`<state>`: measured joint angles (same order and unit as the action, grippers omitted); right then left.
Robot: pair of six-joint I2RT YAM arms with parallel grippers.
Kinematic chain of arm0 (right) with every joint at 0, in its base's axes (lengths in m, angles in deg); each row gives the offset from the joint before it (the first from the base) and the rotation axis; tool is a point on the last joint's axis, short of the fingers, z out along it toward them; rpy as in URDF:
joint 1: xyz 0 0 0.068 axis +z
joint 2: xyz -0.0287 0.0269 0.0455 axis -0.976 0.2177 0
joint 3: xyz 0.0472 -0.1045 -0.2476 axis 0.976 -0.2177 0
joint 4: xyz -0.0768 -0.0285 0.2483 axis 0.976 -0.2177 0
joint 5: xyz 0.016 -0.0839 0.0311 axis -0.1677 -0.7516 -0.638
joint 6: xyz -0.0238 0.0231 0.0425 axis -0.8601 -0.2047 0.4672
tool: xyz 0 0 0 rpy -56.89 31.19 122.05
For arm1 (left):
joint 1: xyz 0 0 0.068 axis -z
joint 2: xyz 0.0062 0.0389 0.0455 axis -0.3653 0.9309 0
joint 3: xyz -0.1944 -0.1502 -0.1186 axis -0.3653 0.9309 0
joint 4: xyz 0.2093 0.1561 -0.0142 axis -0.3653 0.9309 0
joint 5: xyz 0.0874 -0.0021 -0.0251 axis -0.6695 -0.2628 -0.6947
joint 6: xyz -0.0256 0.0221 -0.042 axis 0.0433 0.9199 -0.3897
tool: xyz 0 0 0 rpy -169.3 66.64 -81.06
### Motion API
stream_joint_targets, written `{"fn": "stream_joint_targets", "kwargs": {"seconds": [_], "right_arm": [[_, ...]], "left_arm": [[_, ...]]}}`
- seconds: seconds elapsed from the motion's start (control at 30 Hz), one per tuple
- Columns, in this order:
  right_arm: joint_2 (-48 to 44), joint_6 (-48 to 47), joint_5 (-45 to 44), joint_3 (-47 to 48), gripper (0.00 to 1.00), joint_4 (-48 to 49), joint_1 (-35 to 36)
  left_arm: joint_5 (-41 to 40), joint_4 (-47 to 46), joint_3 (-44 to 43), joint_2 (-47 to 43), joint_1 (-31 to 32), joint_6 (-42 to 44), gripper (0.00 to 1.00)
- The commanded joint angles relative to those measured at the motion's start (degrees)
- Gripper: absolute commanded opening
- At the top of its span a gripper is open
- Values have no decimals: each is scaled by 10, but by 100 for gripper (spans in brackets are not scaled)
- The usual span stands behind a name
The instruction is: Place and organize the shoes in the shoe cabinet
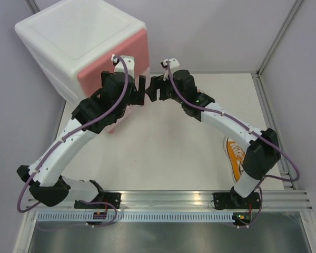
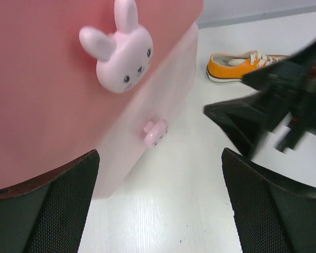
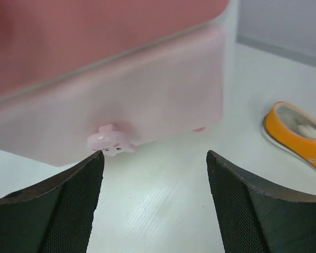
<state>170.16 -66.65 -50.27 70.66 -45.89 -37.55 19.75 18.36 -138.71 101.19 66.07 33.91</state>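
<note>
the right claw (image 3: 155,158) stands open and empty, one finger just beside the small lower knob (image 3: 111,142); the left claw (image 2: 159,158) gapes wide, holding nothing, below the bunny knob (image 2: 124,58). this looks like drawer opening: next, centre on a knob, pinch, pull straight out. two orange shoes lie on the tabletop (image 1: 163,147), well apart from the cabinet (image 1: 79,42)

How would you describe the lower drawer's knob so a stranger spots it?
Start at the big white cabinet far left. On its pink face, drop below the upper bunny knob. The lower knob sits on the paler drawer front and looks smaller.
</note>
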Motion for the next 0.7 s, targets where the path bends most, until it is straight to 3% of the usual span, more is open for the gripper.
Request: {"fn": "stream_joint_targets", "kwargs": {"seconds": [0.0,0.37,0.67], "right_arm": [[-90,-10,-67,-27,83,-30,-9],[-250,-33,-133,-114,98,-123,-40],[-303,-53,-131,-157,98,-141,-55]], "left_arm": [[-20,-17,-72,37,-20,-34,100],[28,-24,-190,117,-76,-45,100],[104,-22,-199,110,-103,-6,100]]}}
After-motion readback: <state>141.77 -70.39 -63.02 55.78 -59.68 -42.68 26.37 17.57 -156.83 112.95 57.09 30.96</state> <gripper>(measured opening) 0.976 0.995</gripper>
